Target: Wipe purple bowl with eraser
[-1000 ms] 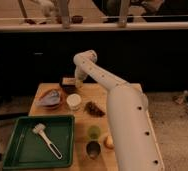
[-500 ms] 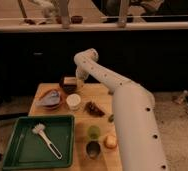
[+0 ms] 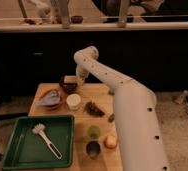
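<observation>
While the room behind stays dark, the wooden table [image 3: 100, 99] is lit; the gripper [image 3: 80, 76] holds the eraser [image 3: 70, 79] over the purple bowl [image 3: 68, 86] at the far edge.

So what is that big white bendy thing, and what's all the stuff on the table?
That's a robot's arm, seen from one camera high up. At its far end is the gripper, its two-finger hand, reaching down at the back of the wooden table. It holds a pale eraser, with a purple bowl just below and to the left. Nearer are a white cup, an orange-rimmed dish, and a green tray with a brush inside.
</observation>
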{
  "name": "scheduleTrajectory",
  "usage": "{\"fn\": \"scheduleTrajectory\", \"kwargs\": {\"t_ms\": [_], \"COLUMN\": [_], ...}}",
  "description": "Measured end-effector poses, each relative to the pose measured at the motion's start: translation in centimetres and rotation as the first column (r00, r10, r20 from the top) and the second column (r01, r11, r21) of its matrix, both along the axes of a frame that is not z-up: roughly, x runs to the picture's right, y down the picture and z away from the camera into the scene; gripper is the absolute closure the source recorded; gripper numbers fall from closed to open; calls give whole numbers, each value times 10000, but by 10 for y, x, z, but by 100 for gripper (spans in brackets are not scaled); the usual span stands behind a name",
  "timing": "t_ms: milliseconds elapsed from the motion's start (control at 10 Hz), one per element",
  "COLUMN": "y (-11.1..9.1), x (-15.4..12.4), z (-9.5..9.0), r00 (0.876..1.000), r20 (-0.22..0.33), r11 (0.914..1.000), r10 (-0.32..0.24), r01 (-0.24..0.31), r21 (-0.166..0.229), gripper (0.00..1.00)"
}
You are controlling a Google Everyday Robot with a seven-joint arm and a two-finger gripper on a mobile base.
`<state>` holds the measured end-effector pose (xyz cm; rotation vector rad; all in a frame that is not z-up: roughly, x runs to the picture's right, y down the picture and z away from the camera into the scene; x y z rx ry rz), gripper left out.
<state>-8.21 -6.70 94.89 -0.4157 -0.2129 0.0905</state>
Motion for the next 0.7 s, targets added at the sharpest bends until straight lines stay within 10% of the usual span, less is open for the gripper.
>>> {"fn": "scheduleTrajectory", "kwargs": {"t_ms": [700], "y": [2], "x": [-29], "z": [31], "r00": [9987], "r20": [391], "r11": [9988], "r10": [-342], "r01": [355], "r21": [-336], "gripper": [100]}}
